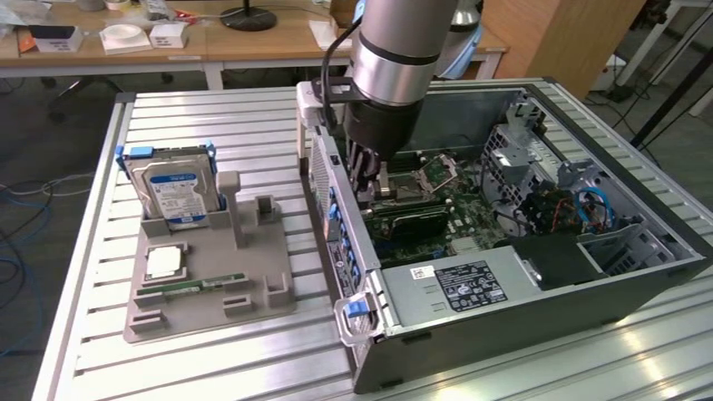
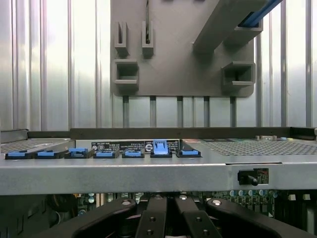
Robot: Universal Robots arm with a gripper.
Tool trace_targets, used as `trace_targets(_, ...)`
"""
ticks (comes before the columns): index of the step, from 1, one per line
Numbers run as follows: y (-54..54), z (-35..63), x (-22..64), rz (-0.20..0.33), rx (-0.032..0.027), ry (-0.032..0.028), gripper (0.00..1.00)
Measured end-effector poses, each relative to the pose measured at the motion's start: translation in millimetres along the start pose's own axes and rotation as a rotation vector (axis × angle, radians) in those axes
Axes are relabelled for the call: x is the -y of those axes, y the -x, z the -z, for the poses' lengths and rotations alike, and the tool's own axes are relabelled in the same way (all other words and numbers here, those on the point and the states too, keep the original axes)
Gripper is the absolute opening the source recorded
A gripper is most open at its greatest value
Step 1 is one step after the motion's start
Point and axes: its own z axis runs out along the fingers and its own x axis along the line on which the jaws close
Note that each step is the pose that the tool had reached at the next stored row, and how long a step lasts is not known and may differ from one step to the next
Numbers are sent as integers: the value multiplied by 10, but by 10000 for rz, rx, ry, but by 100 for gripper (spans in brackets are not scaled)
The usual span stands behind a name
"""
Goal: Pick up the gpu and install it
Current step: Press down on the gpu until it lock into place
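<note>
Gripper [image 1: 373,171] fully closed, lowered inside the open computer case [image 1: 624,276] over the motherboard [image 1: 446,209], near the case's slotted wall. Whether it has hold of anything can't be told. Gpu [image 1: 415,219] lies just below it, on the motherboard. Gray fixture [image 1: 206,288] on the tabletop [image 1: 89,209] holds a hard drive [image 1: 173,188].

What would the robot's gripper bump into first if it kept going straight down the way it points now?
Most likely the green motherboard inside the open computer case. The gripper points down into it, fingers shut. A dark card lies close by, so depth is uncertain.
</note>
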Motion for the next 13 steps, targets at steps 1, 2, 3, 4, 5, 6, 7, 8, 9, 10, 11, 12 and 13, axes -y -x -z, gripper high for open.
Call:
trace_targets(1,0,-1,0,1,1,-5,11)
trace_targets(2,0,-2,1,1,3,-8,11)
trace_targets(3,1,-1,1,1,6,-10,11)
trace_targets(4,1,2,1,1,11,-12,11)
trace_targets(5,2,6,0,1,20,-16,11)
trace_targets(6,2,20,-1,1,21,-15,11)
trace_targets(7,2,43,-3,0,16,-10,11)
trace_targets(8,3,61,-4,0,17,-9,11)
trace_targets(9,3,72,-4,0,22,-10,11)
trace_targets(10,3,75,-2,2,30,-11,11)
trace_targets(11,3,75,0,3,40,-11,11)
trace_targets(12,3,76,4,5,49,-11,11)
trace_targets(13,3,78,8,4,59,-11,11)
